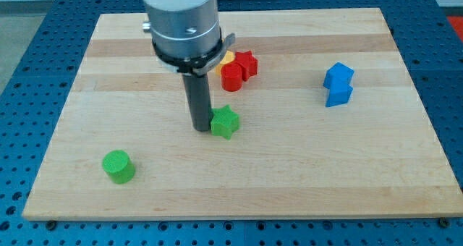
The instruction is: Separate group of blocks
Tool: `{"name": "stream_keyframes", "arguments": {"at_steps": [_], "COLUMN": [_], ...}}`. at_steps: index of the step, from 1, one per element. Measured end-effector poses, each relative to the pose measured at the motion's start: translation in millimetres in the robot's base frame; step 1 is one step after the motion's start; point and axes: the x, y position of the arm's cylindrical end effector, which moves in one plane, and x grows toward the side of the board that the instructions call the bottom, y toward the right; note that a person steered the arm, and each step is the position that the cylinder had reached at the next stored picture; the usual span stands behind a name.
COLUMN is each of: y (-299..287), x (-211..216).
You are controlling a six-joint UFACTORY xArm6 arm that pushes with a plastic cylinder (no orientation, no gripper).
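Observation:
My tip (200, 128) rests on the board just left of a green star block (225, 121), touching or nearly touching it. Above it, near the view's top centre, a red cylinder (231, 77), a red star block (247, 63) and a yellow block (226, 60) sit packed together; the yellow one is mostly hidden behind the arm. A green cylinder (118, 166) stands alone at the view's lower left. Two blue blocks sit together at the view's right, one (338, 75) above the other (338, 95).
The wooden board (289, 174) lies on a blue perforated table (14, 130). The arm's wide grey body (182, 22) hangs over the board's top centre and hides what is behind it.

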Motion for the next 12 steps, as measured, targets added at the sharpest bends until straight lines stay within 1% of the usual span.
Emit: {"name": "stream_keyframes", "arguments": {"at_steps": [1, 2, 3, 4, 6, 7, 8, 9, 10, 11, 12], "y": [18, 28, 28, 42, 105, 151, 170, 159, 149, 177, 202], "x": [-2, 9, 9, 9, 9, 9, 8, 21, 64, 75, 71]}}
